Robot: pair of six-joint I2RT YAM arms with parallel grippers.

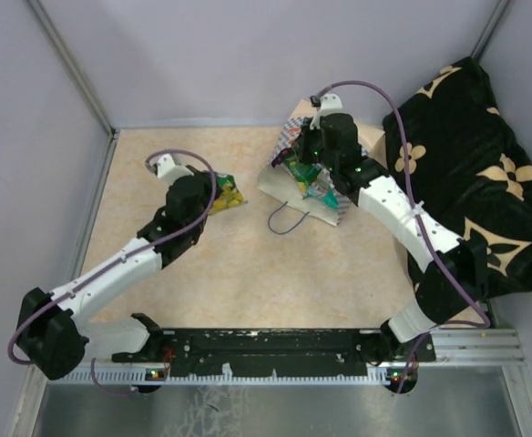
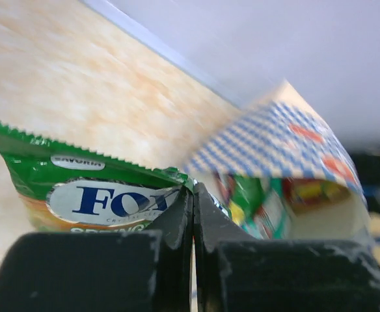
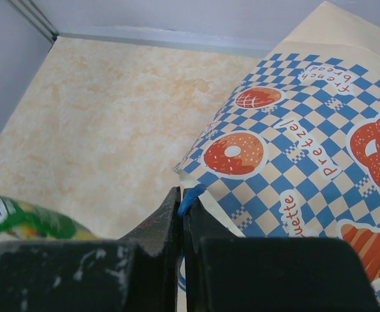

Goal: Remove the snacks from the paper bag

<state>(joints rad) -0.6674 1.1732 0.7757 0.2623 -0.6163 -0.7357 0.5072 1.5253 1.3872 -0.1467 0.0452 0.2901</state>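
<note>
Green-yellow glossy FOX'S snack pouch (image 2: pixel 92 195), pinched in the closed left gripper (image 2: pixel 191 193), is beside the cream checkered paper bag (image 3: pixel 294 149) near the far edge of the tabletop (image 1: pixel 211 273); the right gripper (image 3: pixel 182 196) clamps the bag's blue cord handle (image 3: pixel 189 195), probably steadying it.

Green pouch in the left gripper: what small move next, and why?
Probably lower the left gripper and open it over the table. Its jaws are shut on the green pouch, already clear of the paper bag, whose blue cord the right gripper pinches; more pouches show inside.
</note>
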